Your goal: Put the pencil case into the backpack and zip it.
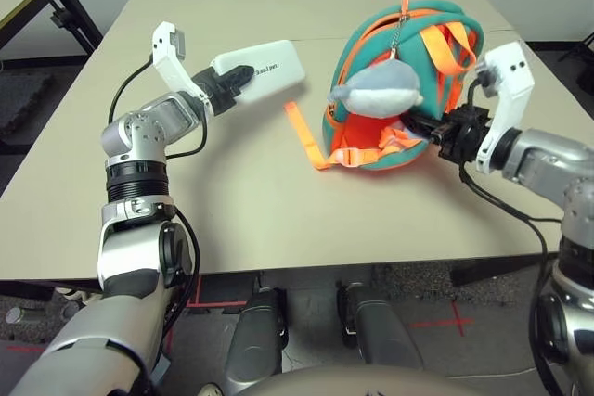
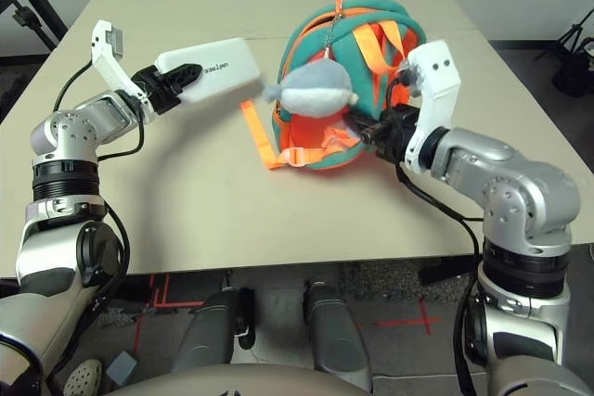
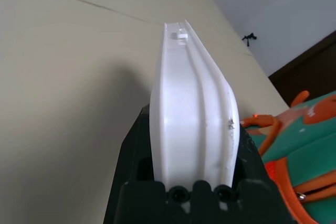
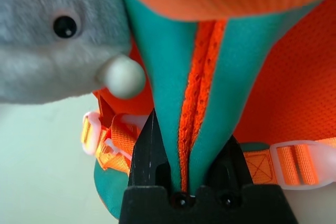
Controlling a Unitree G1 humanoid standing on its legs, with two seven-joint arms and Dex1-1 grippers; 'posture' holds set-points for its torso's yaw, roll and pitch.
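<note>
Two grips are in place, and the task itself is barely begun. Our left gripper [image 1: 239,78] has its fingers pinched on the short end of the pencil case [image 1: 264,70], holding the white case clear of the worktop [image 1: 241,192] in the upper left of the head-camera frame, its free end aimed toward the bag. The left wrist view shows the black fingers [image 3: 137,145] pressed against both flat faces of the case, edge-on.

Our right gripper [image 2: 371,130] is closed on a fold of the backpack [image 1: 371,53] — the right wrist view shows the fingers [image 4: 149,150] squeezing a teal edge with an orange mesh seam between them. The backpack sits right of centre, lifted on its side, with the grey plush shark charm [image 1: 379,88] hanging in front of it and an orange strap [image 1: 306,132] trailing onto the worktop toward the case.

We judge the case as picked up but still well apart from the bag. What remains is the whole insertion and then the zipping; we cannot tell from these views whether the main opening is unzipped or which way it faces.

As for writing, a small dark word is printed on the case's face, near the gripped end — too small for us to read with confidence. We see no other label.
</note>
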